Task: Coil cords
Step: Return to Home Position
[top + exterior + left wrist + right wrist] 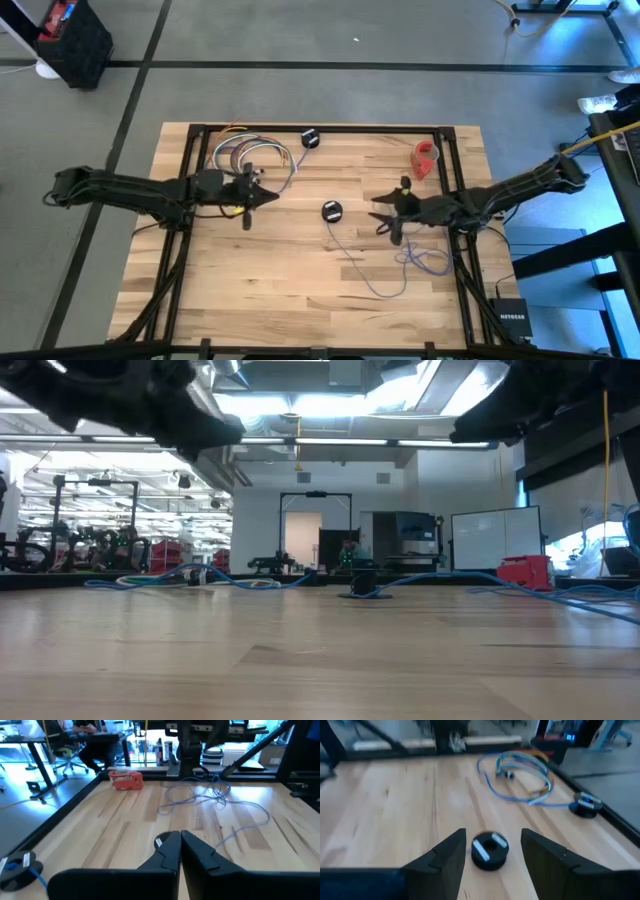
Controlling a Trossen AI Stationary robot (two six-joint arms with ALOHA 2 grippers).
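The coiling job does not look done. The thin blue cord [372, 287] lies loose on the wooden table [250, 290]. It makes one long bend and a messy tangle right under the right arm. Its little black puck [332, 211] sits flat on the table just in front of the right gripper [380, 211], not touching it. That gripper's fingers are about half open and hold nothing. The left gripper [180, 837] hangs on the far side of the puck, facing it, pinched closed on nothing.

The step now seems to be letting go and heading for the resting spots. Next, each arm likely needs to lift up and draw back without snagging the cord.

Beside the left gripper is a bunch of coloured wires [250, 155]. Past those is another black disc [310, 139]. A red thing [427, 158] stands close beside the right arm. The floor is grey with dark lines. The room is big and bright, and people [85, 730] sit at desks far off.
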